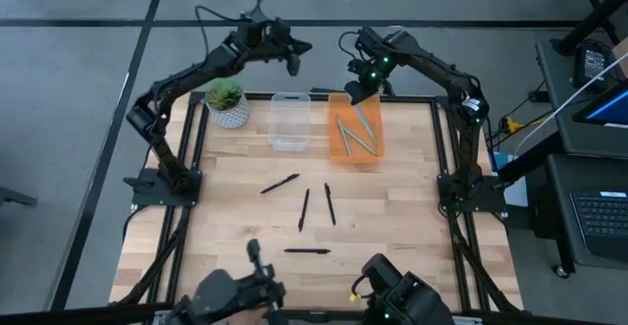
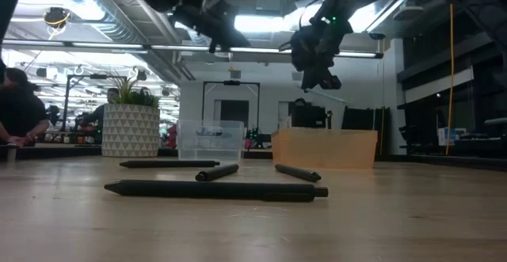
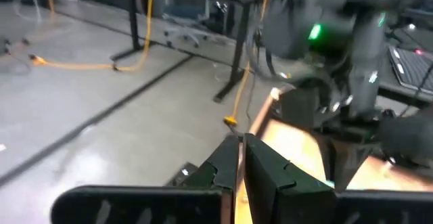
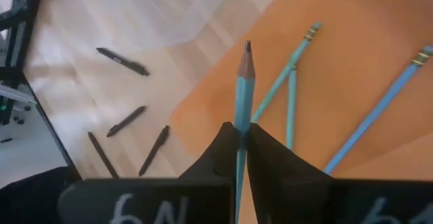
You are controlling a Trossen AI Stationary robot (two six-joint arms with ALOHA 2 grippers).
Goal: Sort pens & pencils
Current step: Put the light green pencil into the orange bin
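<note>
My right gripper (image 1: pixel 358 87) hangs over the orange tray (image 1: pixel 339 146) and is shut on a teal pencil (image 4: pixel 242 92), tip pointing away from the fingers. Three more teal pencils (image 4: pixel 289 82) lie in the tray (image 4: pixel 352 48). Four black pens lie on the wooden table: one slanted (image 1: pixel 280 184), two near upright (image 1: pixel 304 209) (image 1: pixel 331 204), and one flat nearer the front (image 1: pixel 307 250). In the low view the front pen (image 2: pixel 214 188) is closest. My left gripper (image 1: pixel 292 60) is shut and empty, raised behind the clear container (image 1: pixel 290 121).
A potted plant (image 1: pixel 228 101) stands at the back left beside the clear container. The ends of two more arms show at the table's front edge (image 1: pixel 392 300). A person (image 2: pixel 17 108) sits far off in the room.
</note>
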